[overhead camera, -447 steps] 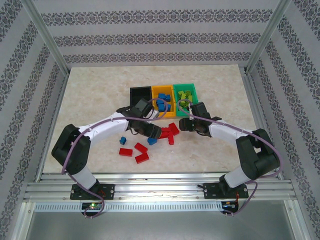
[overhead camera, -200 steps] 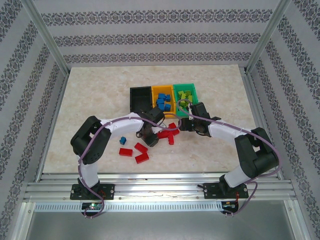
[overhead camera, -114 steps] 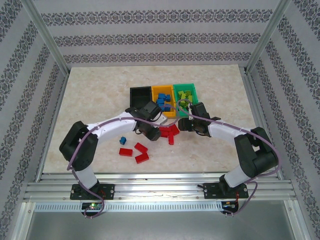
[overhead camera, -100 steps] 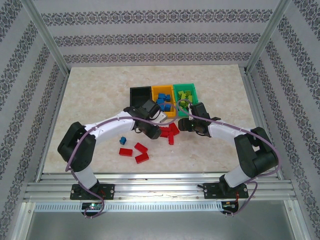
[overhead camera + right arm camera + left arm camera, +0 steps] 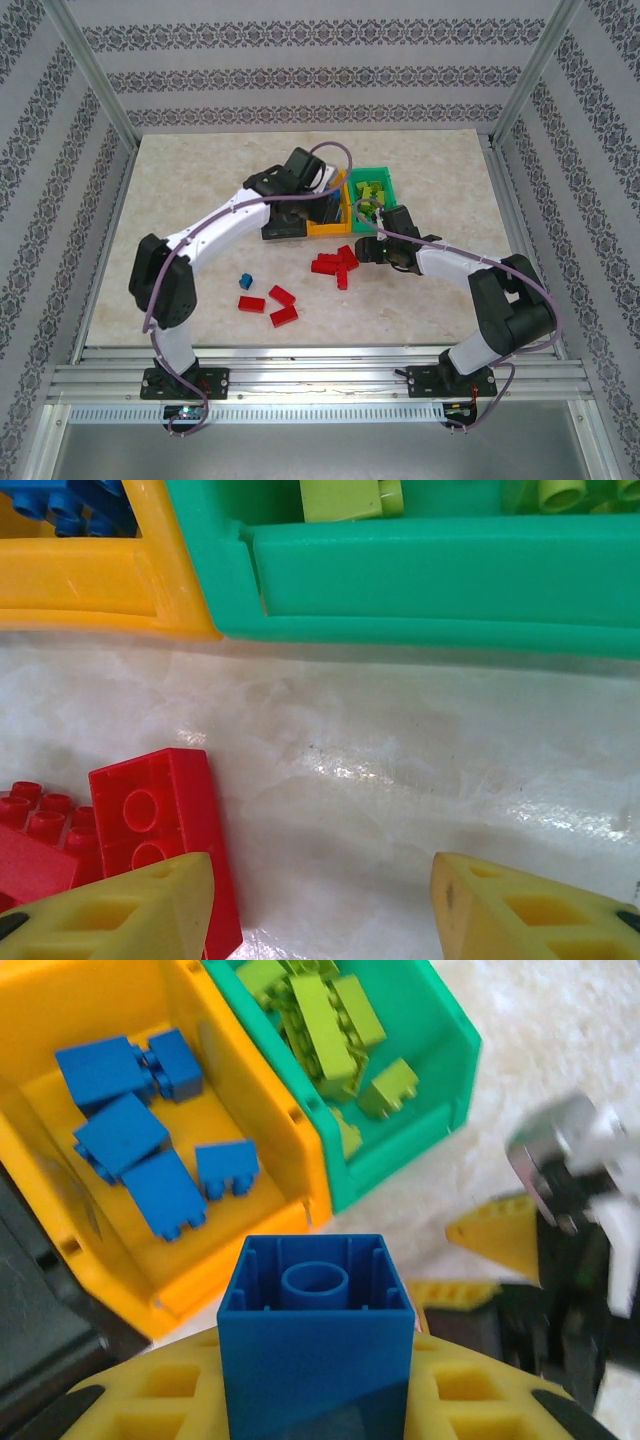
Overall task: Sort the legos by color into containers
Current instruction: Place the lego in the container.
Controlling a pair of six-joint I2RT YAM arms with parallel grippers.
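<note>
Holding 1 blue brick (image 5: 316,1325) clamped in the left gripper (image 5: 318,203), I have it hanging over the near rim of the orange-yellow bin (image 5: 240,1090), the middle of 3 bins toward the table's far edge. The bin's floor, with 5 blue bricks (image 5: 120,1135) on it, lies ahead of and below the held brick, so I judge it needs a short push forward before release. The right gripper (image 5: 320,880), fingers apart and empty, hovers beside the red bricks (image 5: 165,815), near the green bin (image 5: 420,580).
</note>
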